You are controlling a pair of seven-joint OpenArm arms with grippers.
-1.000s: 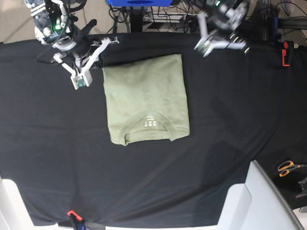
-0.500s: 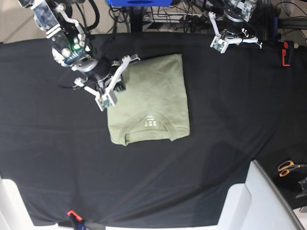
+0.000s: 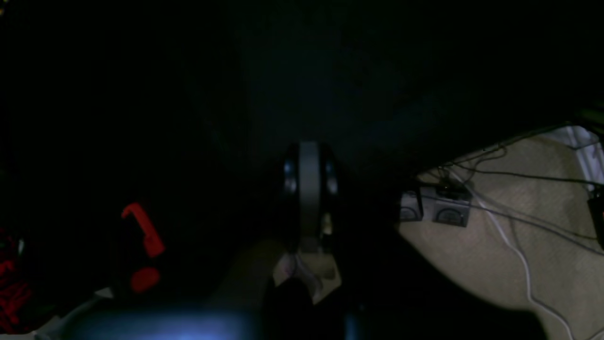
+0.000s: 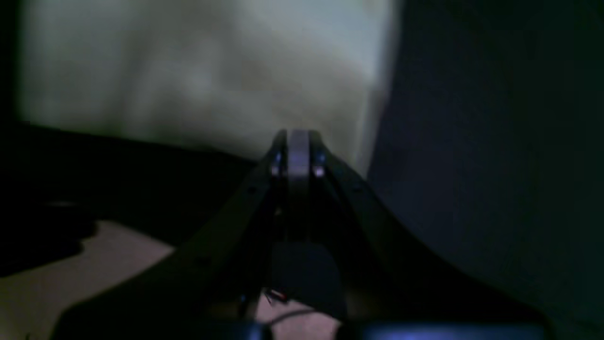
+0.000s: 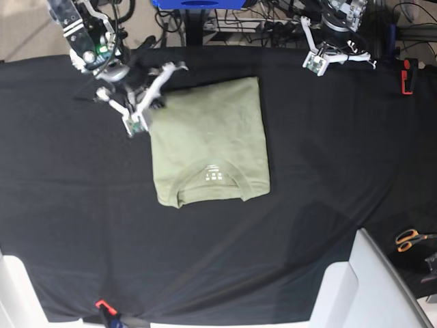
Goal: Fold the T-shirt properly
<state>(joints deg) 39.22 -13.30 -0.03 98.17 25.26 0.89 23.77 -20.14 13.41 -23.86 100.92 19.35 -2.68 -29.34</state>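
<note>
The pale green T-shirt (image 5: 208,140) lies folded into a rectangle in the middle of the black cloth (image 5: 328,150), collar and label toward the near edge. My right gripper (image 5: 151,101) is at the shirt's far-left corner. In the right wrist view its fingers (image 4: 297,141) are pressed together, low over the cloth, with the blurred shirt (image 4: 203,71) just ahead. I cannot tell whether they touch the fabric. My left gripper (image 5: 336,56) hovers at the far edge of the table, away from the shirt. In the left wrist view it (image 3: 309,156) is shut and empty.
A red clamp (image 5: 407,76) grips the cloth at the far right edge and also shows in the left wrist view (image 3: 141,236). Orange-handled scissors (image 5: 410,239) lie at the right. White furniture (image 5: 369,280) stands at the near right. Cables and boxes (image 3: 439,208) lie on the floor behind.
My right gripper swung in over the shirt's left edge, then pulled back up to its far-left corner. My left gripper shifted a little to the right along the far table edge. The shirt has not moved.
</note>
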